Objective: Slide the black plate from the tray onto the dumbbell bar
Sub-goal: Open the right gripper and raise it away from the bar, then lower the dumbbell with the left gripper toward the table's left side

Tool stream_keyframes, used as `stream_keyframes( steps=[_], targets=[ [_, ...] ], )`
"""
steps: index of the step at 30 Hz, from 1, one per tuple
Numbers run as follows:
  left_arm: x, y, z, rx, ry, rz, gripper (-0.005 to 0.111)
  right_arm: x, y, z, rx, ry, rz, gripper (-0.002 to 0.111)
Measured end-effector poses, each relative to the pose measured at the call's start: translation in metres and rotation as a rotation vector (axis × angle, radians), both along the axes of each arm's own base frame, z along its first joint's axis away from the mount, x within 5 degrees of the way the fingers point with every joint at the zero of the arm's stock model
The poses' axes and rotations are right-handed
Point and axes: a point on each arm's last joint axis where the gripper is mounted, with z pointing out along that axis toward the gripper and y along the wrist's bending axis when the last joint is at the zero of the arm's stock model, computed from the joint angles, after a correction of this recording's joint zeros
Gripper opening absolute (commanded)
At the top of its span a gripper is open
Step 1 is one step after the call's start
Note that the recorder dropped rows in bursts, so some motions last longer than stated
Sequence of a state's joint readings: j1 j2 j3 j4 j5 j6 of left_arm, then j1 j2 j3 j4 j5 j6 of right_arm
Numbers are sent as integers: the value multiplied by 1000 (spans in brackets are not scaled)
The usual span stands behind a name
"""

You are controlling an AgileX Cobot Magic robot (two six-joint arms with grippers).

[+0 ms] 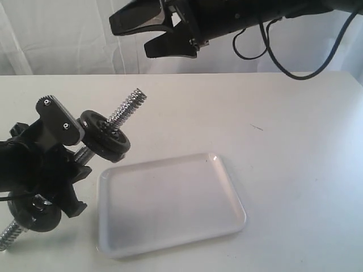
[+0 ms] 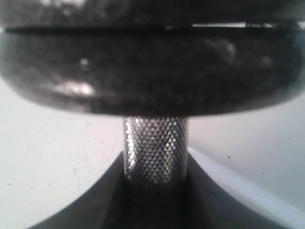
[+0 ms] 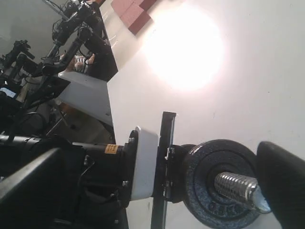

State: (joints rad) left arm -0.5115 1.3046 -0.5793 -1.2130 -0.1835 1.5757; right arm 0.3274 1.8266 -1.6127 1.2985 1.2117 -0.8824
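Observation:
My left gripper [image 1: 72, 157] is shut on the knurled middle of the dumbbell bar [image 1: 126, 107] and holds it tilted above the table at the left. A black plate [image 1: 105, 137] sits on the bar just above the gripper, and another black disc [image 1: 36, 214] sits near the bar's lower end. In the left wrist view the bar [image 2: 155, 148] rises between the fingers to the plate [image 2: 152, 71]. The white tray [image 1: 170, 204] holds nothing. My right gripper [image 1: 129, 38] hangs open and empty high above the table; its camera sees the plate [image 3: 209, 191] and the threaded end [image 3: 236, 187].
The white table [image 1: 295, 130] spreads to the right of the tray. Black cables [image 1: 283, 56] hang from the right arm at the top. In the right wrist view, other equipment and red blocks [image 3: 131, 12] stand beyond the table's edge.

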Motion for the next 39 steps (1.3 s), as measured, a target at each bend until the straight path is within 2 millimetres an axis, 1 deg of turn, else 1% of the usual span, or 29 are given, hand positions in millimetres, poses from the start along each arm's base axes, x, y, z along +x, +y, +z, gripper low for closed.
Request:
stream_keyframes(
  steps=[1, 7, 16, 28, 36, 39],
  targets=[
    [0, 0, 0, 0, 0, 0, 0, 1, -3, 1, 1, -4, -8, 105],
    [2, 3, 1, -16, -3, 58, 0, 1, -5, 2, -12, -4, -12, 105],
    [7, 13, 2, -70, 5, 253, 0, 1, -8, -3, -66, 45, -28, 105],
    [7, 23, -2, -207, 106, 523, 0, 1, -8, -3, -66, 45, -28, 105],
    [7, 25, -2, -240, 115, 575, 0, 1, -8, -3, -66, 45, -28, 105],
    [10, 23, -10, -252, 150, 610, 0, 1, -8, -3, -66, 45, -28, 105]
  ],
)
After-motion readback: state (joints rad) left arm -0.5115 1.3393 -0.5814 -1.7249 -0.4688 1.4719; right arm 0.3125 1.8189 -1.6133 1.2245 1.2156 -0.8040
